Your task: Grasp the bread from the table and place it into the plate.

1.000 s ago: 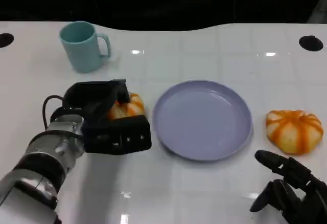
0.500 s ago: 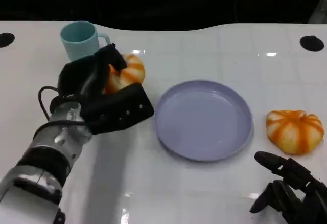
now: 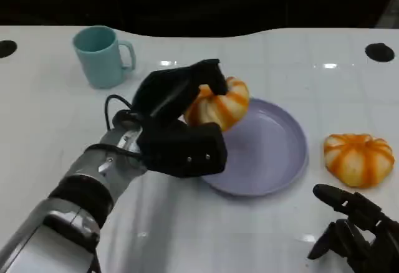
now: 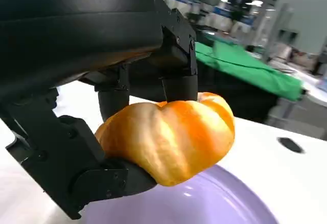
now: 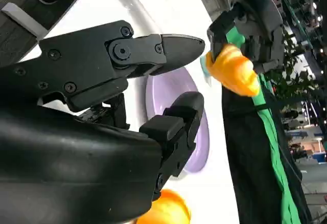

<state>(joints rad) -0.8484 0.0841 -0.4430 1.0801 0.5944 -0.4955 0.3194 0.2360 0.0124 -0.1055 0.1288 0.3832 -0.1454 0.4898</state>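
Note:
My left hand (image 3: 177,123) grips an orange-and-cream striped bread (image 3: 218,105) and holds it in the air over the left rim of the lavender plate (image 3: 274,154). In the left wrist view the bread (image 4: 168,137) sits between the black fingers (image 4: 179,65) with the plate (image 4: 219,203) below it. A second striped bread (image 3: 358,158) lies on the table to the right of the plate. My right hand (image 3: 358,239) rests at the lower right near the table's front edge, fingers apart and holding nothing. The right wrist view shows the plate (image 5: 196,121) and the held bread (image 5: 232,70).
A teal mug (image 3: 101,55) stands at the back left of the white table (image 3: 187,235). Two dark round holes (image 3: 379,52) mark the table's far corners. The table's back edge meets a dark background.
My left hand has lifted the bread off the table and carried it right, from beside the mug to above the plate's left rim. The right hand has not moved.

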